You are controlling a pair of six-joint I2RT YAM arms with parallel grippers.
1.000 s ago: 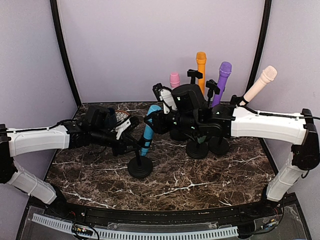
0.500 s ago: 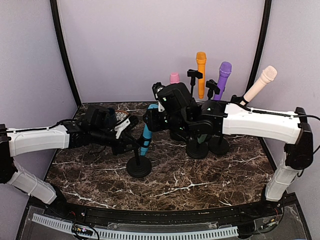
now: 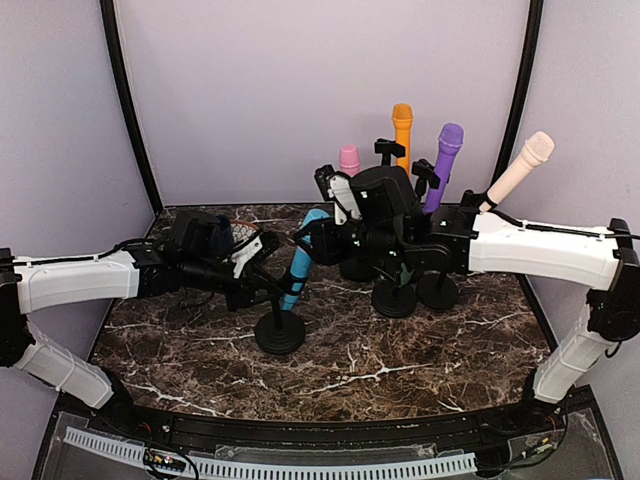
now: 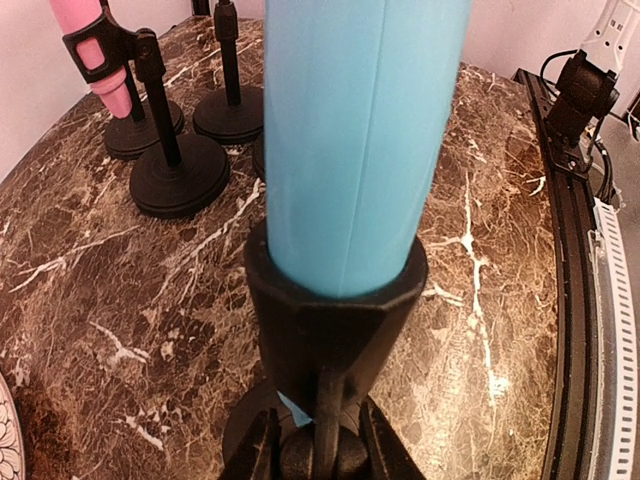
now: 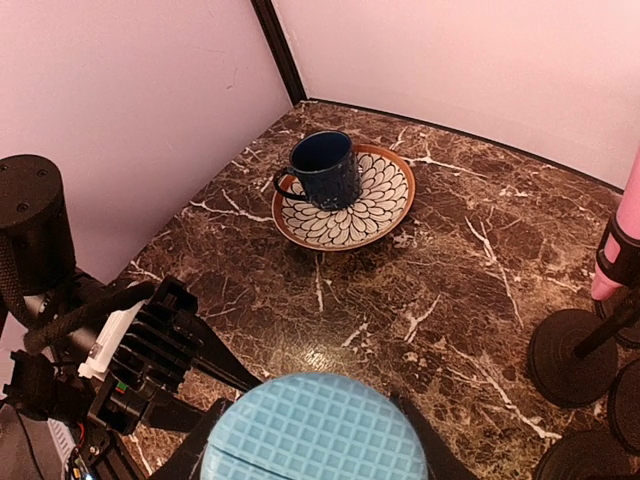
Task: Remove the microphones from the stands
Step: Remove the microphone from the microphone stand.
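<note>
The left gripper (image 3: 258, 262) is clamped on the thin stem of the one stand (image 3: 280, 333) at the front. In the left wrist view its two fingers (image 4: 258, 455) press in from either side just below the black clip (image 4: 335, 310). The blue microphone (image 3: 297, 268) sits in that clip directly above the left gripper's fingers. It is tilted, with its head leaning up toward the right gripper (image 3: 312, 238). The right gripper is closed around the upper end of the blue microphone. From the right wrist camera the mesh head fills the space right at the fingers, which are themselves mostly hidden.

There are at least six microphones in all. Besides the blue one, at least five stand beyond the right gripper toward the back wall: one pink microphone (image 3: 349, 158), one orange microphone (image 3: 402, 125), one purple microphone, one cream microphone and one mostly hidden green microphone. At least three round black stand bases (image 4: 180, 180) show past the left gripper's clip.

On the marble table (image 3: 400, 360), beyond the left gripper, lies one patterned plate (image 5: 385, 205) carrying one dark blue mug (image 5: 325, 165).
</note>
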